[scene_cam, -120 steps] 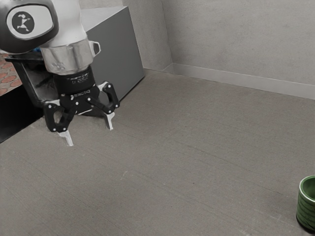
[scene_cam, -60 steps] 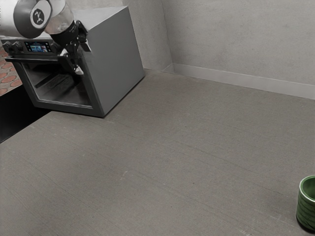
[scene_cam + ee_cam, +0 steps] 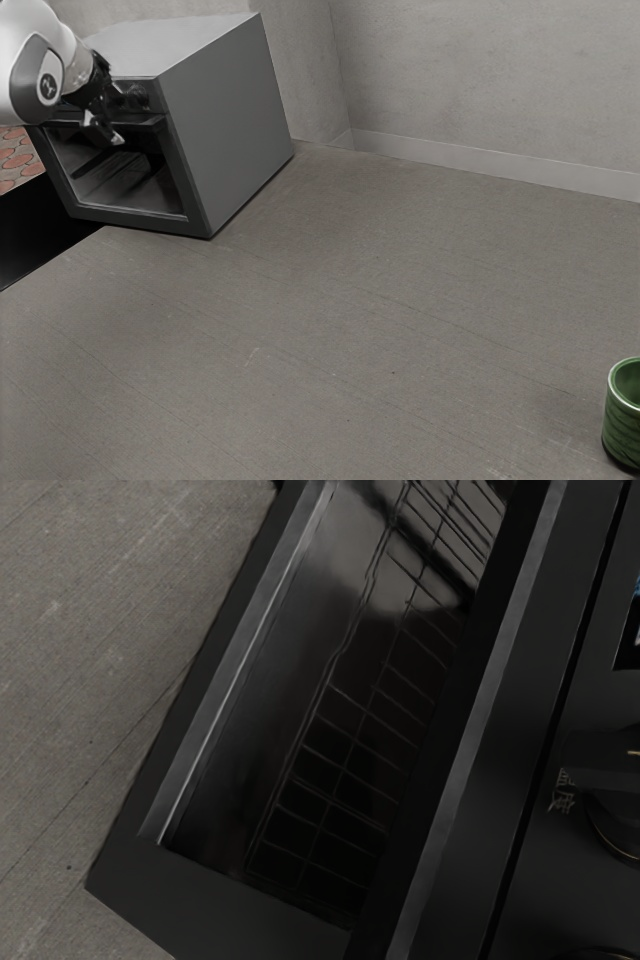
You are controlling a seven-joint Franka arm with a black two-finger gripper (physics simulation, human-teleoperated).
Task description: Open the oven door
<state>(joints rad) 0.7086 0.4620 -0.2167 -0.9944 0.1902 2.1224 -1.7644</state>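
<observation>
"Exterior view: why's the gripper (image 3: 105, 128) up there?"

"Presumably to reach the top of the closed oven door (image 3: 130, 218). Jaw spread, or any grip, I can't tell."

"Wrist view?"

"Wire rack (image 3: 335, 795) behind door glass (image 3: 245, 750); temperature knob (image 3: 615, 825) near the door's top edge."

My gripper (image 3: 108, 132) is black, my arm (image 3: 22, 30) white and dark grey, at the upper left of the frame. The oven (image 3: 225, 120) has plain grey sides and a blackish front; its wire rack (image 3: 328, 680) draws a dark grid. Red, rounded tiles (image 3: 15, 155) with pale joints at the left edge. Grey-brown desk (image 3: 330, 330), finely streaked. Mottled grey wall (image 3: 480, 80). Green cup (image 3: 622, 425), banded, lower right.
</observation>
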